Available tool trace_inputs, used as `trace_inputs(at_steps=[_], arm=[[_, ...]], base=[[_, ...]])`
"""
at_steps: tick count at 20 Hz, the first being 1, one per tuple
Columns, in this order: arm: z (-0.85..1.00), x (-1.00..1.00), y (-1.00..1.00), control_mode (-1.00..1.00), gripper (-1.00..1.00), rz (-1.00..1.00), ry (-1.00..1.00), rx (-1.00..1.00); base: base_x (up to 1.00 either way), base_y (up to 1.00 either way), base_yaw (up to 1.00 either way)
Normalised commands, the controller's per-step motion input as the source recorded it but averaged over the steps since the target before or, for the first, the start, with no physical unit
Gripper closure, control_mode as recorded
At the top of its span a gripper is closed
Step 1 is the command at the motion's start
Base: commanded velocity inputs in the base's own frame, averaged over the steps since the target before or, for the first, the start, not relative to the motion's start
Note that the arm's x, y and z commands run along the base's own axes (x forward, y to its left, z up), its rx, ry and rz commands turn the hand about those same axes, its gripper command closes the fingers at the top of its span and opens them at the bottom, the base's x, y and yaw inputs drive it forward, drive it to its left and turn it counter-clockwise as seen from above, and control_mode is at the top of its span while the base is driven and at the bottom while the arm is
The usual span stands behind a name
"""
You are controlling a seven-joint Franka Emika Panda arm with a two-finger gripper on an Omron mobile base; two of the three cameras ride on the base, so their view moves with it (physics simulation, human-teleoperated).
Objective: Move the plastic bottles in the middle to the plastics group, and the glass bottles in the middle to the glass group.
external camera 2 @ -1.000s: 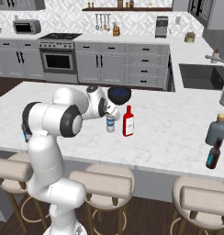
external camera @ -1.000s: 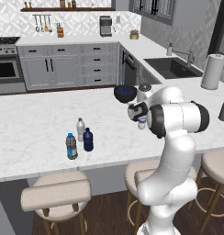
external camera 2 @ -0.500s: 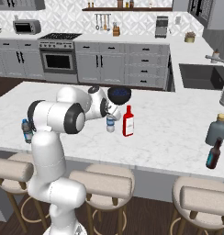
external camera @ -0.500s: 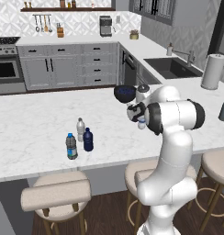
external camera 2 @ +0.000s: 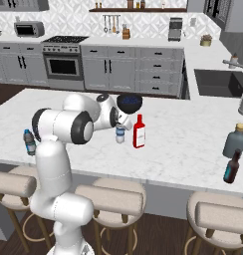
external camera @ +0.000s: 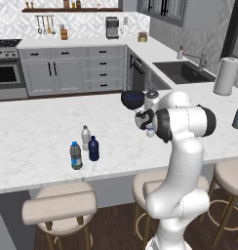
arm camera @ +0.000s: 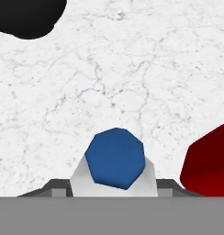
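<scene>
Below the hand, small water bottle between barely visible end effector tips, grip unclear.

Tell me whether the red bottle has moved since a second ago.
No. In the right base view the red bottle stands at the same spot on the counter, just below the dark bowl.

A home kitchen: a marble island counter with bar stools, grey cabinets, an oven range, a sink and a microwave.
</scene>
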Motion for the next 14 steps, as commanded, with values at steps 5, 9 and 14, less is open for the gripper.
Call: trace_inputs(at_steps=[5, 9, 14], arm=[[0.01, -0.09, -0.04, -1.0, 1.0, 0.03, -0.15, 0.01], [0.11, -0.48, 0.0, -1.0, 1.0, 0.2, -0.12, 0.1], [0.28, -0.51, 0.0, -1.0, 1.0, 0.15, 0.0, 0.06]], base=[[0.0, 0.0, 0.0], [0.0, 0.0, 0.0], [0.0, 0.0, 0.0]])
